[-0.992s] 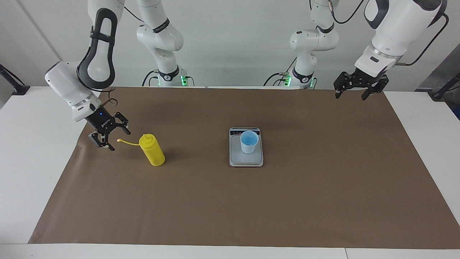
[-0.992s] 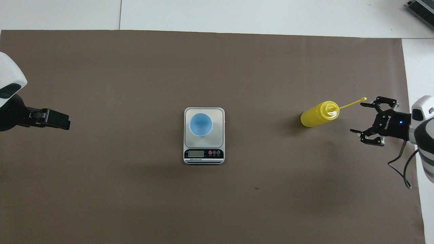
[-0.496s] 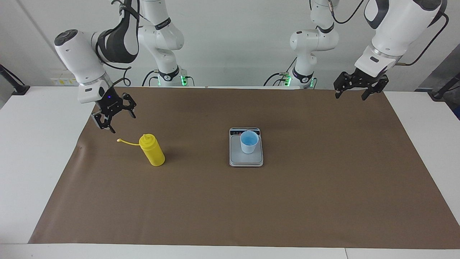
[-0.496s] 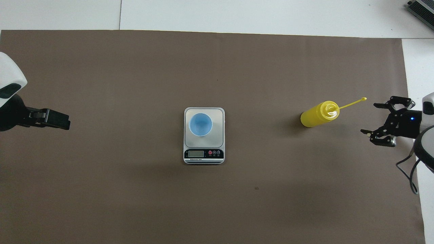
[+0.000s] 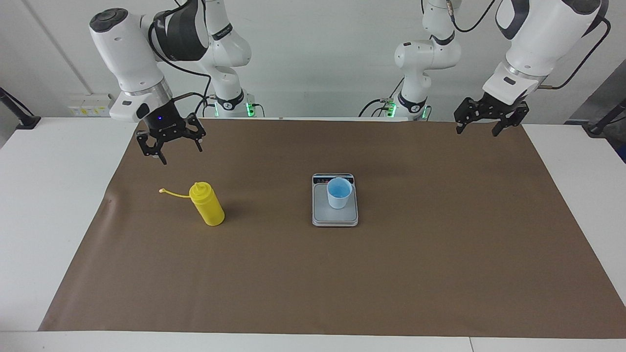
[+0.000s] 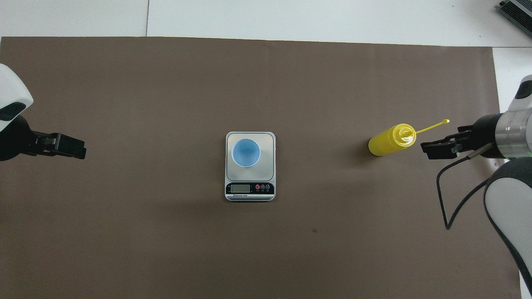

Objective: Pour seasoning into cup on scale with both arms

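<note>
- The bright yellow plastic squeeze bottle (image 5: 208, 206) stands upright on the brown paper sheet (image 5: 391, 274) covering the white desk (image 5: 44, 205), toward the right arm's end, its thin cap strap (image 5: 172, 193) sticking out sideways.
- The right end effector (image 5: 170, 145) hangs in the air over the sheet near the bottle, touching nothing, its black fingers spread apart.
- The small light-blue tapered plastic cup (image 5: 338, 192) sits on the flat silver-grey digital scale (image 5: 335, 216) in the middle of the sheet, well apart from the bottle.
- The left end effector (image 5: 489, 119) waits raised over the sheet's edge at the left arm's end, fingers apart, holding nothing.
- A second ago the right end effector was low beside the strap's tip; it has since lifted and turned. Bottle, cup, scale and left arm have not moved.
- From overhead both end effectors show edge-on, so their fingers are hard to make out, and both arms are cut off at the frame's edge.
</note>
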`<action>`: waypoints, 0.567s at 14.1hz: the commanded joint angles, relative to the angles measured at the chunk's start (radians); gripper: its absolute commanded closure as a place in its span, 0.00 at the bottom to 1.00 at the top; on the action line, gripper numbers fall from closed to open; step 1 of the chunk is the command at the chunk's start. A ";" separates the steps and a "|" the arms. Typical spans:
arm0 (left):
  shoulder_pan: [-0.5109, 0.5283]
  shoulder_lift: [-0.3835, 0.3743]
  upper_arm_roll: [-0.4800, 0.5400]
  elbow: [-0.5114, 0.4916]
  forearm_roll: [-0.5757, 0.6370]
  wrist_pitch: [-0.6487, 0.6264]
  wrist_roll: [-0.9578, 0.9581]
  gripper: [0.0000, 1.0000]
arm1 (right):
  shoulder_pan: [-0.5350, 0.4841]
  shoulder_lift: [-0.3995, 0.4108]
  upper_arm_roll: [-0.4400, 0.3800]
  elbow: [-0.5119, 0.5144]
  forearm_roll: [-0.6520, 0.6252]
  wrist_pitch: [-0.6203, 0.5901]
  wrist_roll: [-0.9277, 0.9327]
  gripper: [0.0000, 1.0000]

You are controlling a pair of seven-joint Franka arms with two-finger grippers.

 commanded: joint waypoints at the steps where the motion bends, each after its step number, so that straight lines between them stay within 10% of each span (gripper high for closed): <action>1: -0.001 -0.033 0.006 -0.035 0.005 0.007 0.011 0.00 | 0.041 0.074 0.012 0.170 -0.101 -0.140 0.152 0.00; 8: -0.001 -0.033 0.006 -0.035 0.004 0.007 0.011 0.00 | 0.056 0.105 0.018 0.296 -0.157 -0.199 0.319 0.00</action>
